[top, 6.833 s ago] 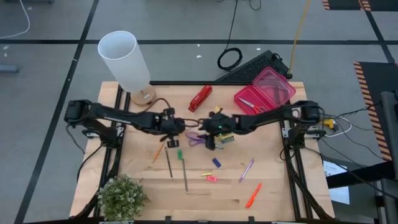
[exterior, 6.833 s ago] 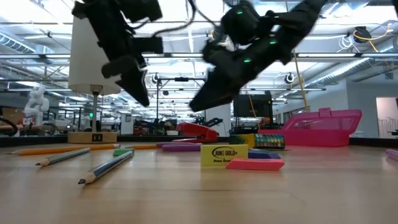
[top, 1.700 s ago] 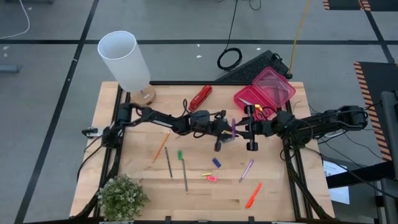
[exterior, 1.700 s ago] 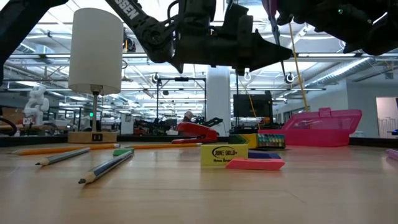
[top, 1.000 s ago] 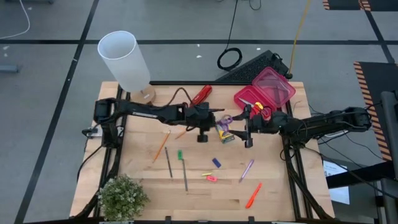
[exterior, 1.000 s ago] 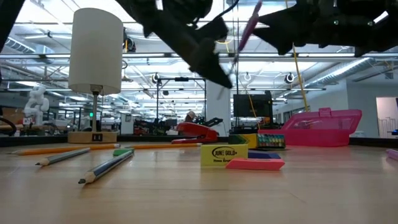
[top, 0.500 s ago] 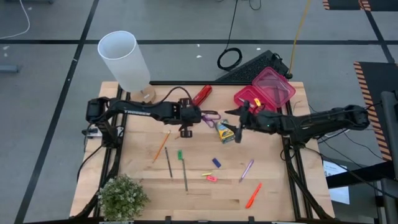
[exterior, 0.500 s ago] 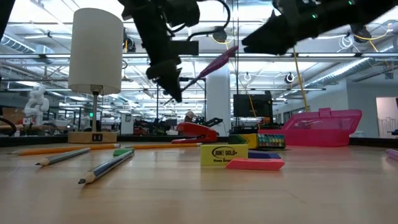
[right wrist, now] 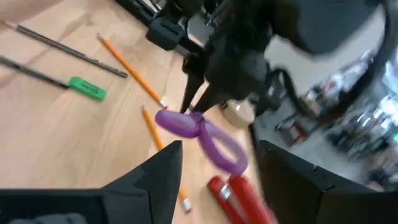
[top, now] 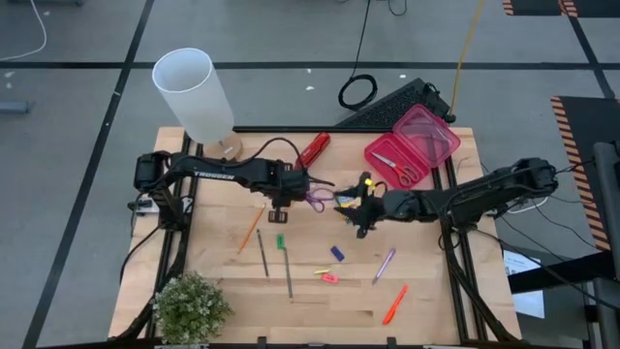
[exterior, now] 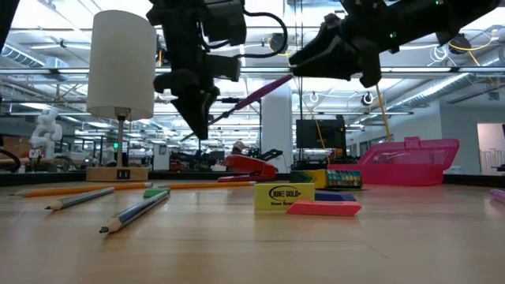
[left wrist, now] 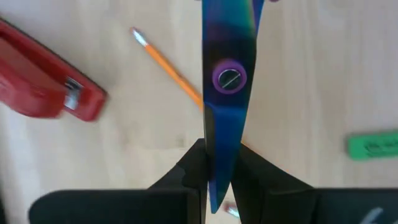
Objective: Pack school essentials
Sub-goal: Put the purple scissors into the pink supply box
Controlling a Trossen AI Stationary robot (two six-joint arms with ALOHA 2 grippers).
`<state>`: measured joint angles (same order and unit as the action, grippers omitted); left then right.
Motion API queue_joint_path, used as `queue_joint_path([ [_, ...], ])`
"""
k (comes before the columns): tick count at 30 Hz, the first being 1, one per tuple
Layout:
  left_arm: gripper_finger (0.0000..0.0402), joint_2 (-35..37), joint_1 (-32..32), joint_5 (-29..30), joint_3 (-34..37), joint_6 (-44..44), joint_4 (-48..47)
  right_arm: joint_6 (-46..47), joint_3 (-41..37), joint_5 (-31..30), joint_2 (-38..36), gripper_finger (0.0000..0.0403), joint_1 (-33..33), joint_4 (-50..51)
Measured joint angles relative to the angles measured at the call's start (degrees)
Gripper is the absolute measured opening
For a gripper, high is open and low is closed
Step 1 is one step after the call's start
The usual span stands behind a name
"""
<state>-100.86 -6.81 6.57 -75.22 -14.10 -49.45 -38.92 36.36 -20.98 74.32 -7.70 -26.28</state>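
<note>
Mid-table, mid-air: your left gripper (top: 287, 197) is clenched on the blades of the purple-handled scissors (top: 316, 199), holding them clear of the wooden table (top: 436, 301) with the loops pointing toward your right gripper (top: 360, 219). The left wrist view shows the iridescent blades (left wrist: 225, 106) pinched flat between the two fingers; the right wrist view shows the purple loops (right wrist: 202, 134) just ahead of the right gripper's parted, empty fingers.

Judged from this, the scissors are light, rigid and slick on the metal — a blade grip could let them swing about the pinch. For the handover, close on the handle loops, where the plastic is thicker and offers more purchase. The pink box (top: 411, 145), lid open with red-handled scissors (top: 399, 169) inside, sits at the far right corner — well apart from the pair in the air.
</note>
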Motion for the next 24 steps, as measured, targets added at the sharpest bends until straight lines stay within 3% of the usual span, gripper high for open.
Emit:
queue_joint_path([
  [10,0.0051,0.0,0.02,-7.63,0.0,0.27,-3.88,-21.0,0.0,-0.39,8.19,0.0165,-1.14,-8.84],
  [20,0.0051,0.0,-0.02,-11.09,0.0,0.47,-4.23,-29.51,-0.02,-0.21,12.08,0.0086,-0.85,-12.84],
  [24,0.0051,0.0,0.0,-11.15,0.0,0.47,-4.48,-32.13,-0.02,-1.84,12.22,0.0072,-0.77,-13.71],
])
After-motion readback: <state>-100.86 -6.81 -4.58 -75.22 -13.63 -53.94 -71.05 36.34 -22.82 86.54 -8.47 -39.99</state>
